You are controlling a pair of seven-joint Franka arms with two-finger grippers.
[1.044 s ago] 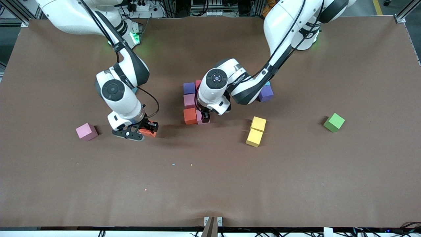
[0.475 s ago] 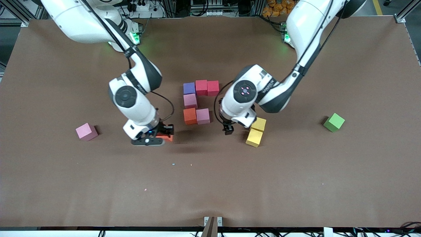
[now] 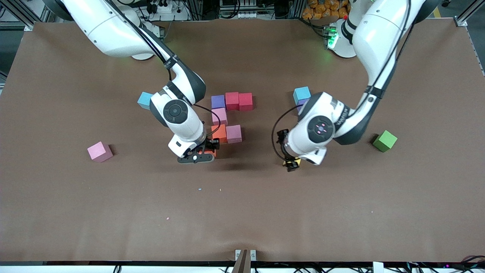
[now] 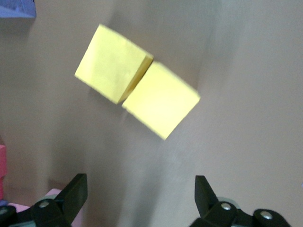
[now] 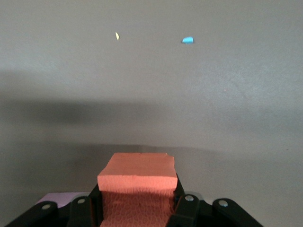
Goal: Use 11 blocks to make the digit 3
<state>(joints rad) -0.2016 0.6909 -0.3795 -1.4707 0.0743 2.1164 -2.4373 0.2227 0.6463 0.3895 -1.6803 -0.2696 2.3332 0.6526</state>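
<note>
Front view: no containers stand on the bench (image 3: 341,212). The right hand (image 3: 206,153) grips an orange block (image 3: 209,153), up beside the block cluster: purple (image 3: 218,101), two red (image 3: 238,101), pink (image 3: 219,116), orange (image 3: 219,133), pink (image 3: 233,134). The left hand (image 3: 291,163) hangs over the yellow blocks (image 3: 294,162), mostly hiding them. A lone pink block (image 3: 100,151) lies toward the right arm's end. A second purple block is nearly hidden under the left arm.

Left wrist view: the fingers (image 4: 73,194) are spread wide above two touching yellow blocks (image 4: 137,82).

Right wrist view: the fingers (image 5: 87,208) clamp the orange block (image 5: 137,182).
</note>
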